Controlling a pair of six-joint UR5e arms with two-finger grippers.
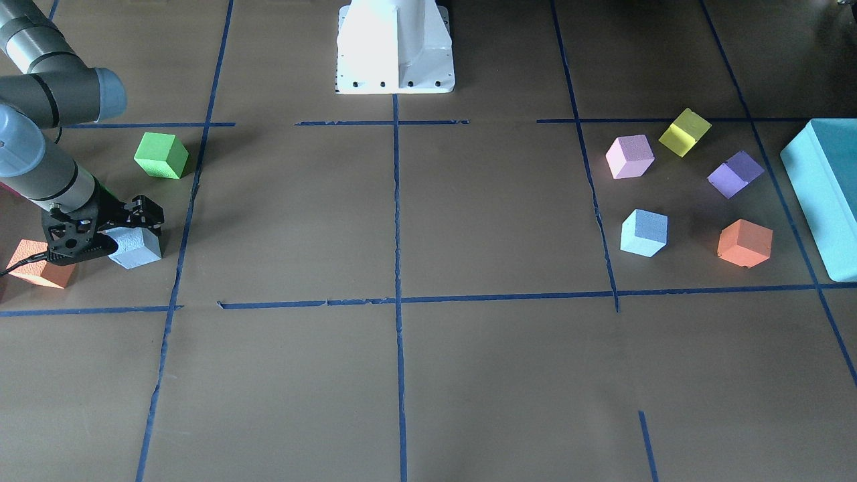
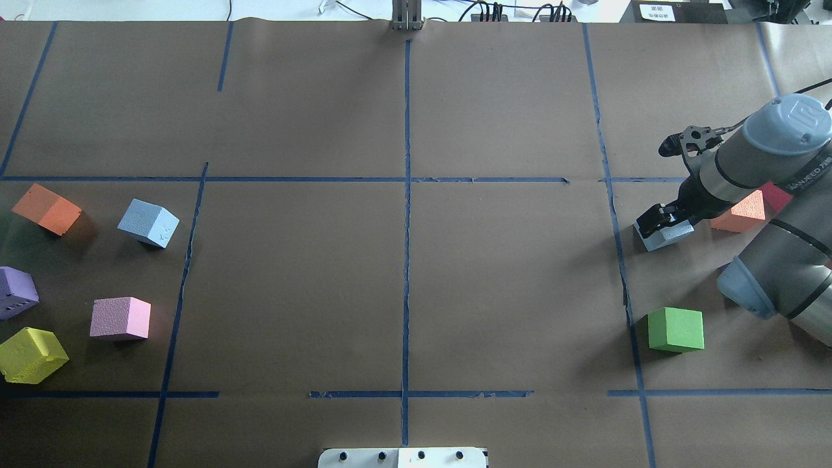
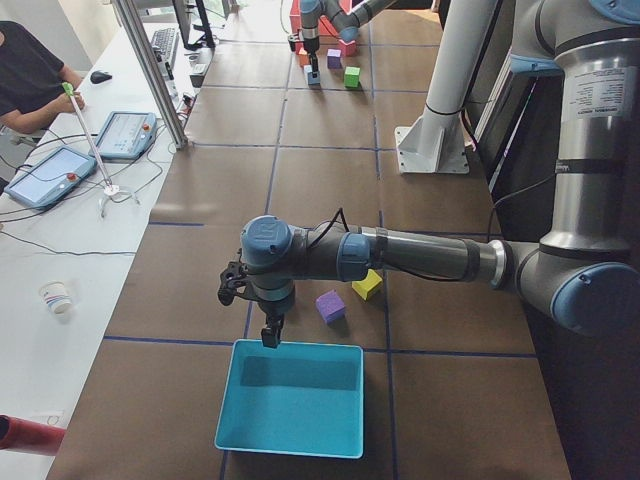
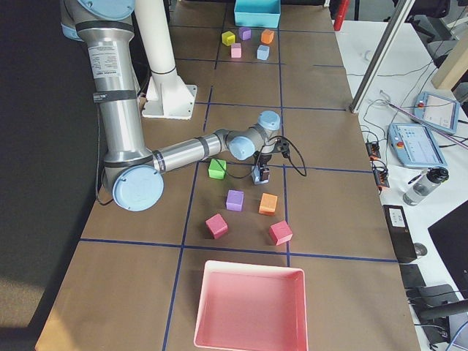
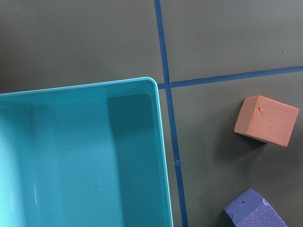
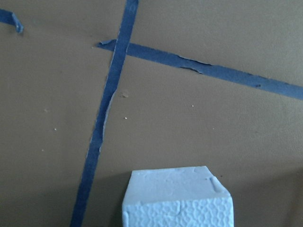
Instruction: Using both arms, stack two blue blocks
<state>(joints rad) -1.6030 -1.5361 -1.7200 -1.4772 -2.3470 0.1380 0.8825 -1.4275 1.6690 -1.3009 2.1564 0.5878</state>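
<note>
Right gripper (image 1: 124,234) straddles one blue block (image 1: 140,249), pinch unconfirmed; close squarely, lift straight, clear of orange cube (image 1: 39,266); left gripper (image 3: 270,336) open.

Grainy pale-blue block (image 1: 644,232) — green cube (image 1: 161,155), teal bin (image 1: 820,194), brown table (image 1: 502,221).

We are seeing matt brown paper covering the worktop (image 2: 507,286), crossed by torn blue tape (image 2: 406,260). The blue blocks (image 1: 644,232) are showing grainy foam, the teal bin (image 5: 161,156) smooth glossy plastic, the right arm (image 2: 747,162) smooth grey metal.
</note>
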